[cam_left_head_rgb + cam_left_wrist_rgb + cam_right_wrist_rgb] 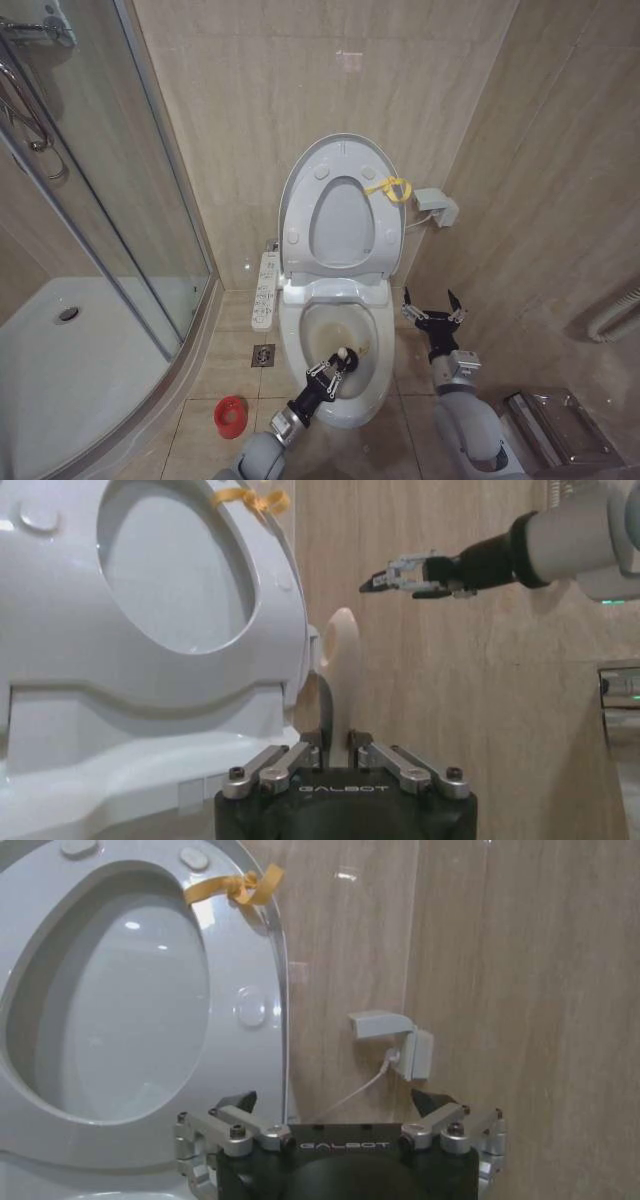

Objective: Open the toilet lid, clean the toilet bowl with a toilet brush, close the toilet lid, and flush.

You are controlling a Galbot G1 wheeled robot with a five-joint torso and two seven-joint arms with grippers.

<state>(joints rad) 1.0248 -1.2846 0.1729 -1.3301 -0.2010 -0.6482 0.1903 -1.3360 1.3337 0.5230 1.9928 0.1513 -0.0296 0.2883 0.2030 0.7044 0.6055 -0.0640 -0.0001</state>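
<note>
Head view: left gripper [335, 372] jaws pinch toilet brush [343, 356] w/ handle upright over toilet bowl [372, 398]; right gripper [431, 308] jaws spread.

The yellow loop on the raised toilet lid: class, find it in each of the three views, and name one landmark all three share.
Head view: yellow loop at the toilet lid's right edge.
Left wrist view: loop by the top edge.
Right wrist view: loop near the top.
Shared landmark: the raised lid itself.

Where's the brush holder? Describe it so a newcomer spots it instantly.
Start at the white toilet bowl against the beige wall. On the floor tiles to its left, near the shower tray's curved edge, sits a small round red holder cup. It is the lone red item there.
</note>
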